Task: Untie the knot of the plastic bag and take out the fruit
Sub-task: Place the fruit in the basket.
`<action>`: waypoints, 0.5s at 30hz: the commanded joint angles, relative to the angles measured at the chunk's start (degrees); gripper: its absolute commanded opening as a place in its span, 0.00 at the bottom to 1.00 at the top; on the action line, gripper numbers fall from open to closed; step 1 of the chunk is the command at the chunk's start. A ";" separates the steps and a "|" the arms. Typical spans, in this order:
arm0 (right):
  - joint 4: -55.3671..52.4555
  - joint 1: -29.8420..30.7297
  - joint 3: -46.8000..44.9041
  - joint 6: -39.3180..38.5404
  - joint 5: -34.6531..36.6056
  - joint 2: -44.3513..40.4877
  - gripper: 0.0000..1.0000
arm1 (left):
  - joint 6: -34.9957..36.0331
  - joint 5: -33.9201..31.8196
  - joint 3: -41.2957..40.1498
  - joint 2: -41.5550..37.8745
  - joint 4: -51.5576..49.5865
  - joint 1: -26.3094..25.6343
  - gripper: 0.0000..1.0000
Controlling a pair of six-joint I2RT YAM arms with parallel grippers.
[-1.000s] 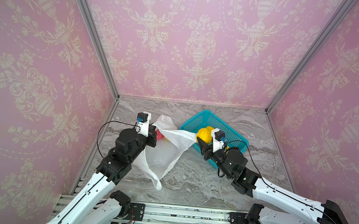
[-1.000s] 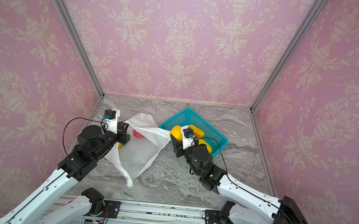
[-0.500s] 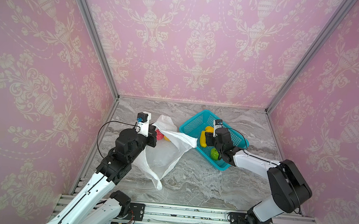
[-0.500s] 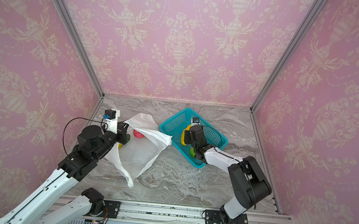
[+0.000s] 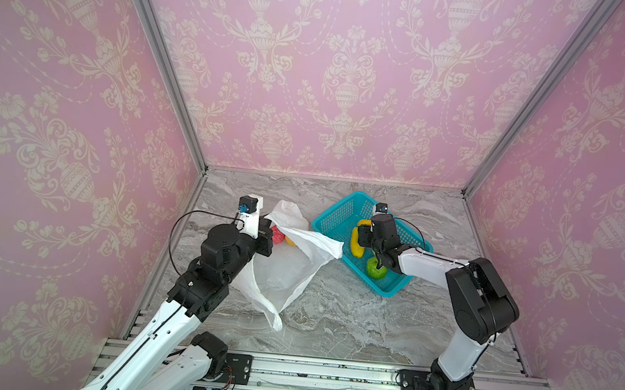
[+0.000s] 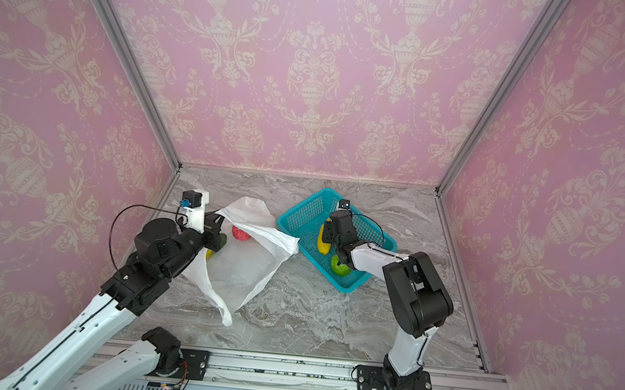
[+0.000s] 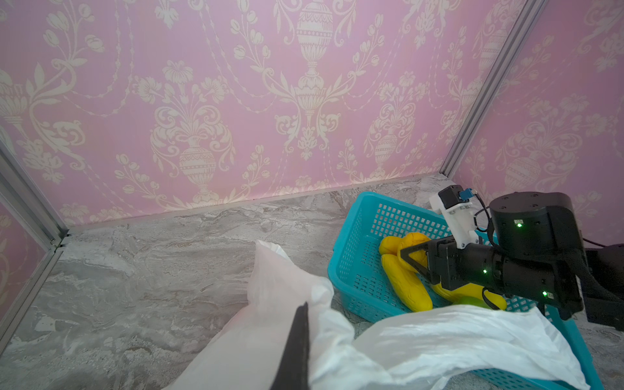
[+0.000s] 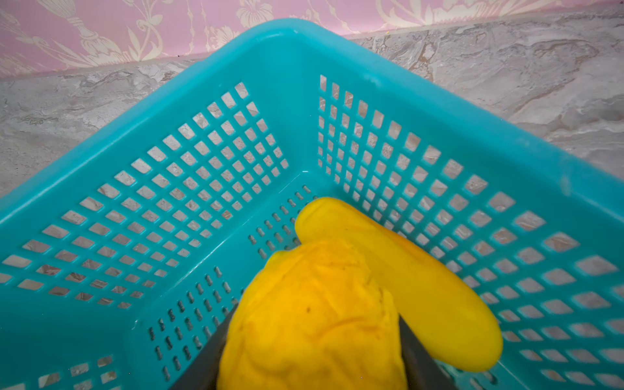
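Left hand (image 5: 267, 234): clenched on the rim of the plastic bag (image 5: 280, 271), holding that edge up off the table (image 5: 330, 315). In the left wrist view its dark finger (image 7: 297, 344) pinches the white film (image 7: 270, 293).

Bag sits left of centre in both top views. Its mouth gapes toward the teal basket (image 5: 334, 215), one flap reaches the basket's bag-side wall, and the bottom trails toward the lower edge of the frame.

Inside the bag, a top view shows a red fruit (image 6: 241, 233), a dark green fruit (image 6: 222, 240) just beside the left hand, and a yellow piece (image 6: 210, 253) below it, partly hidden by the arm.

Right hand (image 5: 362, 236): down inside the basket, right of centre, grasping a lumpy yellow fruit (image 8: 314, 320). The right wrist view shows the fingers (image 8: 413, 351) against both flanks of it. Can't tell if it is resting on the basket floor or held just above it.

An oblong yellow fruit (image 8: 405, 280) lies on the basket floor, touching the held one. A second oblong yellow fruit (image 5: 356, 247) lies along the basket's bag-side wall, and a green fruit (image 5: 375, 268) sits in the near end under the right forearm.
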 commanded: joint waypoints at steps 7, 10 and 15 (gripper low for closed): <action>0.42 0.31 -7.19 -0.05 0.22 -11.25 0.81 | -0.62 -0.41 -0.52 -0.20 0.71 -0.49 0.00; 1.05 0.56 -9.71 -0.97 -0.70 -16.17 0.87 | -0.60 -0.44 -0.51 -0.18 0.81 -0.49 0.00; 1.64 2.64 -13.49 -3.19 -1.23 -25.12 0.90 | -0.53 -0.54 -0.60 0.05 0.97 -0.46 0.00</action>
